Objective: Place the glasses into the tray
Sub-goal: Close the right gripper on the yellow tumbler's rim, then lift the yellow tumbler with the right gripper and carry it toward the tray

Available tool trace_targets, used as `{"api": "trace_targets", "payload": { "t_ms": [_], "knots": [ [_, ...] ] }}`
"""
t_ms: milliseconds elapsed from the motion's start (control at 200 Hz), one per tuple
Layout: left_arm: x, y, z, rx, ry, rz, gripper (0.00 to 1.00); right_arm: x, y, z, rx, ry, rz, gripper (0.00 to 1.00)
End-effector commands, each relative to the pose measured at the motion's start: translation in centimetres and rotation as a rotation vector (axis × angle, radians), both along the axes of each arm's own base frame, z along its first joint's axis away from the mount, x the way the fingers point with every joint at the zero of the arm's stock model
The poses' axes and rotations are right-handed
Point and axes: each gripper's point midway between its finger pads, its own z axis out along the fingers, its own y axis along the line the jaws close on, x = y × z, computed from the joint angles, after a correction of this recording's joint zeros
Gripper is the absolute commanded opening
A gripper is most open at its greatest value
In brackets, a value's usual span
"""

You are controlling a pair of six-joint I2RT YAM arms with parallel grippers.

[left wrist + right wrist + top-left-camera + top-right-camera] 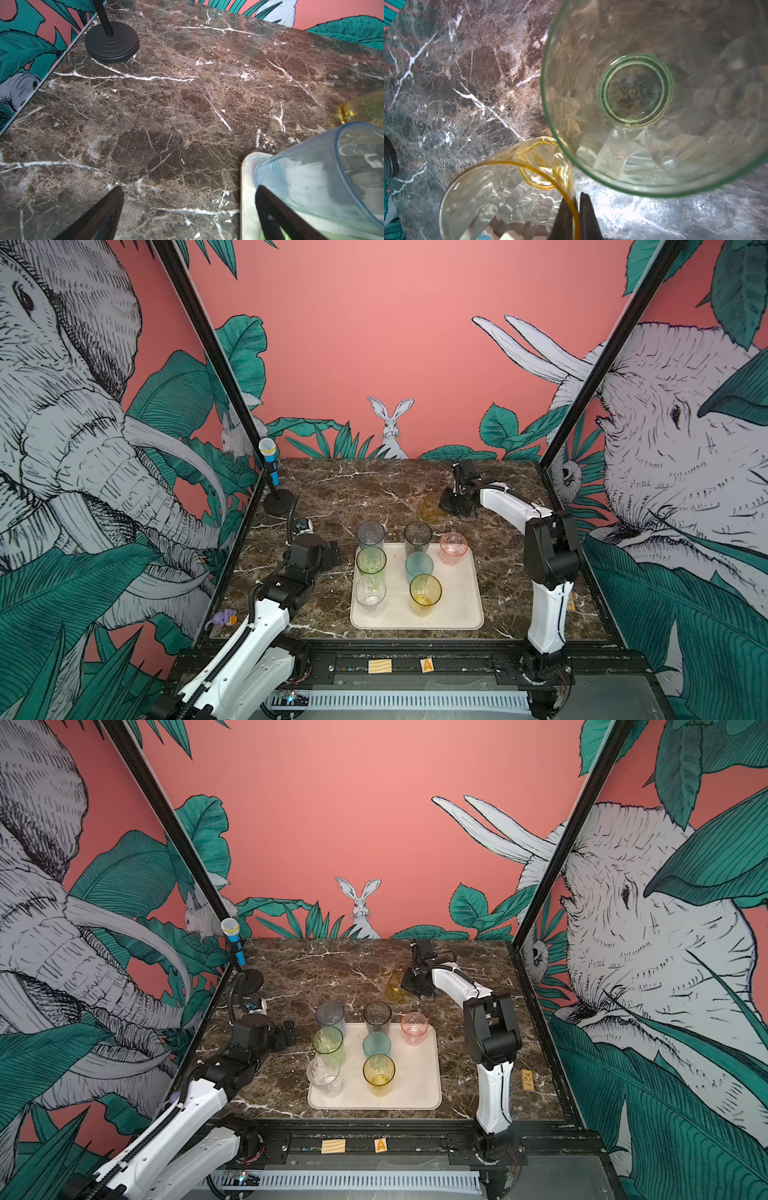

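Note:
The cream tray [457, 614] lies at the table's middle and holds several glasses, among them a grey-blue one [370, 535], a smoky dark one [417, 536], a pink one [454, 548] and a yellow one [424, 594]. At the back right stands an amber glass [431, 508] off the tray. My right gripper [577, 199] is shut on its rim, one finger inside the wall and one outside. A green glass [635, 91] stands right beside it. My left gripper [191, 207] hangs open over bare marble, left of the tray's corner [247, 166] and the grey-blue glass [311, 176].
A toy microphone [271, 466] on a black round base [112, 41] stands at the back left. A small purple toy [222, 618] lies at the table's front left corner. Two wooden blocks [380, 667] sit on the front rail, and a wooden piece [528, 1079] lies near the right edge.

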Motion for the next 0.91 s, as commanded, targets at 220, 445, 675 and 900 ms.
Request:
{"api": "trace_targets", "payload": {
  "t_ms": [220,445,675,900],
  "knots": [
    [0.2,0.1,0.3,-0.002,-0.008,0.009,0.99,-0.3,1.7,5.9,0.051,-0.107,0.091,0.00],
    [0.3,0.0,0.1,-0.003,-0.001,0.006,0.99,-1.6,1.7,10.3,0.077,-0.209,0.139,0.00],
    [0.3,-0.1,0.1,-0.010,-0.003,0.004,0.99,-3.1,0.1,13.0,0.026,-0.266,0.146,0.00],
    [0.2,0.0,0.2,-0.010,-0.007,0.005,0.99,-4.6,-1.5,15.1,-0.033,-0.313,0.146,0.00]
  ]
}}
